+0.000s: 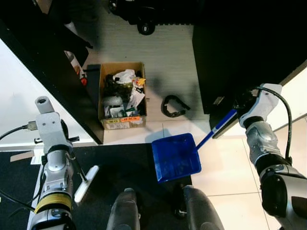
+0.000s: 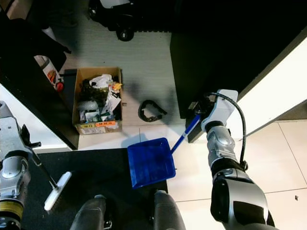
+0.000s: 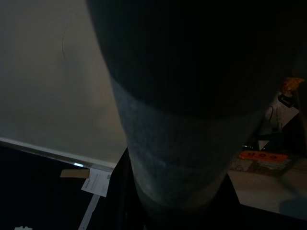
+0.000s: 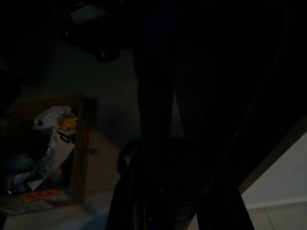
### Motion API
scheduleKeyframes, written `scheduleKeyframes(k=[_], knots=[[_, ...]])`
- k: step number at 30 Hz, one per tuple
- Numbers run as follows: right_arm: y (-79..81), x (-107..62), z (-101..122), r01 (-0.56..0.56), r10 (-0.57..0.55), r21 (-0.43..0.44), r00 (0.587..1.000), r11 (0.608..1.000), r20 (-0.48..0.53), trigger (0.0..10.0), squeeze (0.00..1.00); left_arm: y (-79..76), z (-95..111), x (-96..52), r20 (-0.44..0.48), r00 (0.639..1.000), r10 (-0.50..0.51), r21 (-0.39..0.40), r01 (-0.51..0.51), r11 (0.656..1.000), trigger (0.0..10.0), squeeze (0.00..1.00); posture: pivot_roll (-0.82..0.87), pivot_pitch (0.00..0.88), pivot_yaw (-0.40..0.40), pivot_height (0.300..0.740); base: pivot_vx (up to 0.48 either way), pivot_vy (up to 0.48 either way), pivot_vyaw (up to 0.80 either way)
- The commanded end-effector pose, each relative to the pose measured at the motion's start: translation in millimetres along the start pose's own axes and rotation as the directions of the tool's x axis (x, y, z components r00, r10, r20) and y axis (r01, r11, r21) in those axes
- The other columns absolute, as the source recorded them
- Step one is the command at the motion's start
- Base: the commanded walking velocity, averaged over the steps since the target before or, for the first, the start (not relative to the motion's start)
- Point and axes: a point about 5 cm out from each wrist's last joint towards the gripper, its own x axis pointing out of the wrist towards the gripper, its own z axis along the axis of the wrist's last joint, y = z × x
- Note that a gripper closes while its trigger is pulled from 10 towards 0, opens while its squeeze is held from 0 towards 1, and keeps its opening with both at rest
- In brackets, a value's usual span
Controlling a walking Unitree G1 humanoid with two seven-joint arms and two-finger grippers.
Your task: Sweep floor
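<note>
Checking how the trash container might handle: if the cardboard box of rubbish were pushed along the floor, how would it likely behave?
The cardboard box sits flat and low, so it would probably slide rather than tip. Its contents look like loose paper and wrappers, so it is likely light. The heaped rubbish might spill over the rim if shoved hard.

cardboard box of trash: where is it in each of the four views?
Left eye: cardboard box, upper centre-left.
Right eye, upper left.
Left wrist: its orange label corner, right edge.
Right wrist, lower left, dim.
Shared landmark: orange label on the box's near flap.
</note>
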Motion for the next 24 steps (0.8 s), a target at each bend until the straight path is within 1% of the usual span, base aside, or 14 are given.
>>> scheduleKeyframes(k=[1,6,11,24], knots=[[-3.1,-3.0,-2.0,0.016,-0.016,0.006,1.0,1.0,0.01,10.0,0.0,-7.0,-0.1,-1.6,-0.002,1.0,-0.02,-0.008,0.02,1.0,10.0,0.0,0.06,0.09,-0.041,0.74,-0.48,0.0,0.0],[-2.7,-3.3,-2.7,0.019,-0.019,0.009,1.0,1.0,0.009,10.0,0.0,-9.1,0.9,-1.3,0.002,1.0,-0.029,-0.012,0.029,0.999,10.0,0.0,0.06,0.09,-0.04,0.74,-0.48,0.0,0.0],[-3.4,-3.6,-3.4,0.039,-0.039,0.029,0.999,0.999,0.01,10.0,0.0,-9.5,1.2,-0.8,0.0,0.999,-0.033,-0.011,0.033,0.999,10.0,0.0,0.06,0.09,-0.038,0.74,-0.48,0.0,0.0],[-5.2,-4.3,-3.8,0.045,-0.045,0.03,0.999,0.999,0.008,10.0,0.0,-10.0,-0.3,-1.5,-0.011,0.999,-0.035,-0.009,0.035,0.999,10.0,0.0,0.06,0.09,-0.037,0.74,-0.48,0.0,0.0]])
